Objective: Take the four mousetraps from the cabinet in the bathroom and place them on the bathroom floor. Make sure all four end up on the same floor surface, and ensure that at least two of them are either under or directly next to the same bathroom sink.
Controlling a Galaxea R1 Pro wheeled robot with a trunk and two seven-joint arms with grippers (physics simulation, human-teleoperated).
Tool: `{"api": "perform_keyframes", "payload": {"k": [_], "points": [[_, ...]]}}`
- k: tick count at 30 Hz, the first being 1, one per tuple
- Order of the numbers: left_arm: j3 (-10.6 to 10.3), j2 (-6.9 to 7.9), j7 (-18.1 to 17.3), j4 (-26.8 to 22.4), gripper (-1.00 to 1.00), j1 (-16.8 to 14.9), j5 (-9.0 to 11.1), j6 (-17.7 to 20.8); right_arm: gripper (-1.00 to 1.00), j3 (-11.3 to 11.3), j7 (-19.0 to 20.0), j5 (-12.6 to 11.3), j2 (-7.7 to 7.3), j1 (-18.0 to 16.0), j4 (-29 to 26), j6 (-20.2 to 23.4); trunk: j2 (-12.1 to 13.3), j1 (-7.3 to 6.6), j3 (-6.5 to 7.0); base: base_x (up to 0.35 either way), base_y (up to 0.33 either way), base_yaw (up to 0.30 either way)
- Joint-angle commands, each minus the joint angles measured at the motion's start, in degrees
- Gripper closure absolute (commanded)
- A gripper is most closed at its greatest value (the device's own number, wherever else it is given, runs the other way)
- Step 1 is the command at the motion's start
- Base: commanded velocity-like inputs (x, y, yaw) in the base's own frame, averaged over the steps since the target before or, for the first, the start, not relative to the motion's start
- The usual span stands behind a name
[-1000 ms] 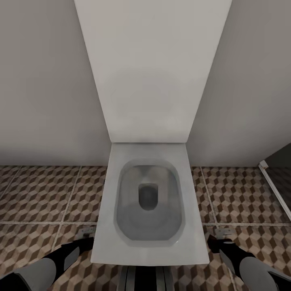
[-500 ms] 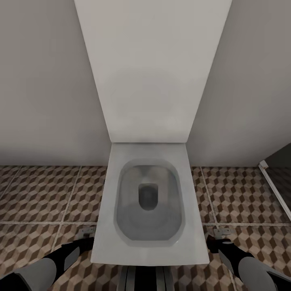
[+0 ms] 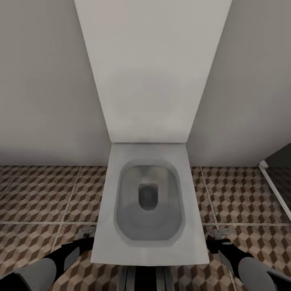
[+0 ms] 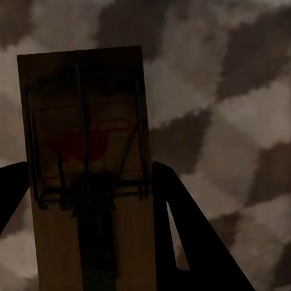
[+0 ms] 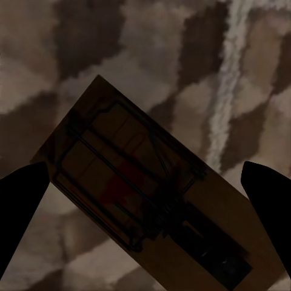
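Inspection of the placing stage. I am parked facing a white rectangular wall-hung toilet (image 3: 190,226), with the arms lowered one at each side of its front edge.

The left gripper (image 3: 86,237) is narrowed to the width of a tan wooden mousetrap with dark wire spring (image 4: 85,157). Its fingers (image 4: 173,206) touch both long edges, so I judge the trap gripped.

The right gripper (image 3: 221,238) stands wide. A second tan mousetrap (image 5: 145,194) lies askew between its fingers, touching both, apparently resting on the cube-patterned brown and beige tiled floor (image 3: 40,194) beside a pale grout line (image 5: 227,79).

Next I must release the left trap. This fixture is no sink, so I must confirm that two traps lie by the basin.
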Motion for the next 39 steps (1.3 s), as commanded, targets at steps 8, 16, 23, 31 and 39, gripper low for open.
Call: {"api": "perform_keyframes", "payload": {"k": [8, 16, 23, 31, 39], "points": [[-0.2, 0.02, -0.1, -0.1, 1.0, 0.0, 0.2, 0.3, 1.0, -0.4, -0.1, 0.6, 0.08, 0.0, 0.1, 0.2, 0.0, -0.01, -0.03, 0.0, 0.0, 0.0], [-0.2, 0.02, -0.1, -0.1, 1.0, 0.0, 0.2, 0.3, 1.0, -0.4, -0.1, 0.7, 0.16, 0.0, 0.1, 0.1, 0.0, -0.01, -0.03, 0.0, 0.0, 0.0], [-0.2, 0.02, -0.1, -0.1, 1.0, 0.0, 0.2, 0.3, 1.0, -0.4, -0.1, 0.7, 0.16, 0.0, 0.1, 0.1, 0.0, -0.01, -0.03, 0.0, 0.0, 0.0], [-0.2, 0.02, -0.1, -0.1, 1.0, 0.0, 0.2, 0.3, 1.0, -0.4, -0.1, 0.7, 0.16, 0.0, 0.1, 0.1, 0.0, -0.01, -0.03, 0.0, 0.0, 0.0], [-0.2, 0.02, -0.1, -0.1, 1.0, 0.0, 0.2, 0.3, 1.0, -0.4, -0.1, 0.6, 0.16, 0.0, 0.2, 0.1, 0.0, -0.01, -0.03, 0.0, 0.0, 0.0]]}}
